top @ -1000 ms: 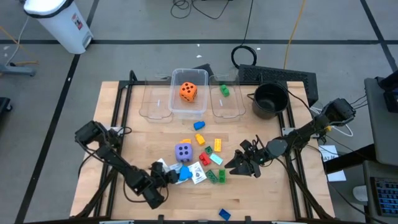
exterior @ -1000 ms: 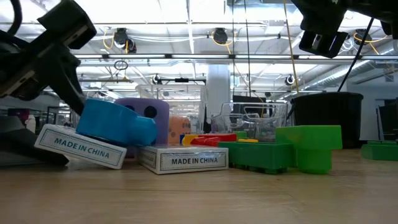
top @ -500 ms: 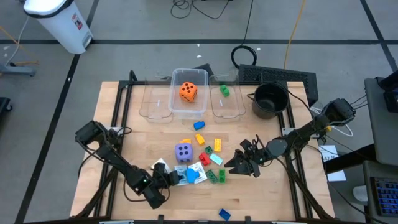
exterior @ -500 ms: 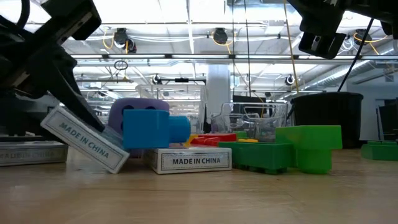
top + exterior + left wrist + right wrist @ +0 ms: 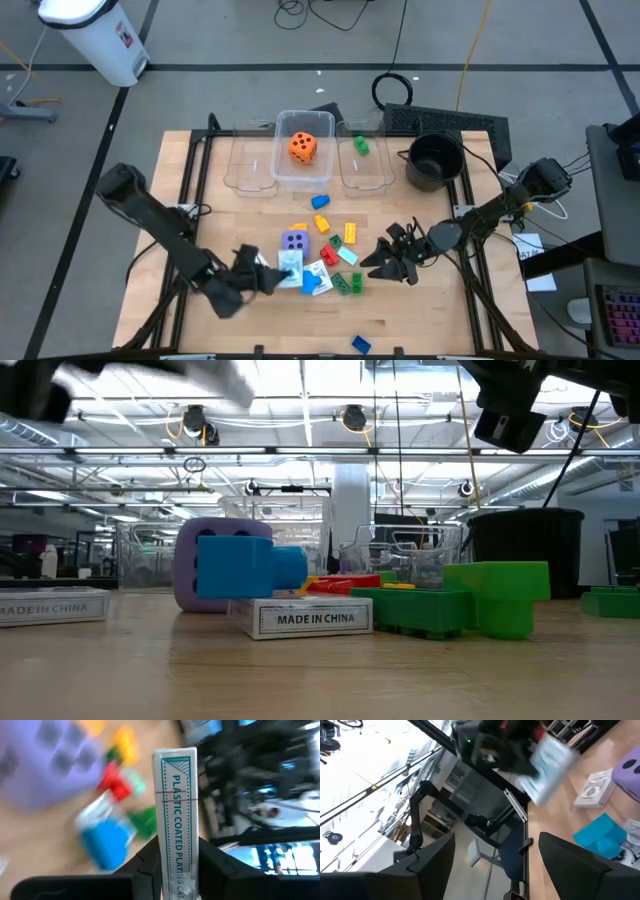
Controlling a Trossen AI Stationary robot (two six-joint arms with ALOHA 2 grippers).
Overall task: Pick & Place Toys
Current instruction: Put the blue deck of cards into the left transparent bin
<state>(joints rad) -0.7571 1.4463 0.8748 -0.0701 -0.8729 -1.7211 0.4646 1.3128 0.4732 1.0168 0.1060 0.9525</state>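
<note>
Left gripper [image 5: 175, 870] lifted clear of the table [image 5: 200, 210], fingers clamped on the broad faces of a card box [image 5: 175, 810], spine printed "PLASTIC COATED". In the high view, same box [image 5: 288, 264] near the purple die [image 5: 294, 243], above the front-left part of the tabletop. Right gripper [image 5: 385, 262] parked beside the green bricks [image 5: 348, 283], fingers [image 5: 427, 860] spread apart, nothing between them. Blue brick [image 5: 245, 565] resting on a second card box [image 5: 305, 617] marked "MADE IN CHINA". Third card box [image 5: 50, 605] flat on the table at the low view's left edge. Orange die [image 5: 303, 146] in the middle clear bin [image 5: 283, 175]. One green brick [image 5: 361, 146] in the bin next to the black pot [image 5: 436, 160].
</note>
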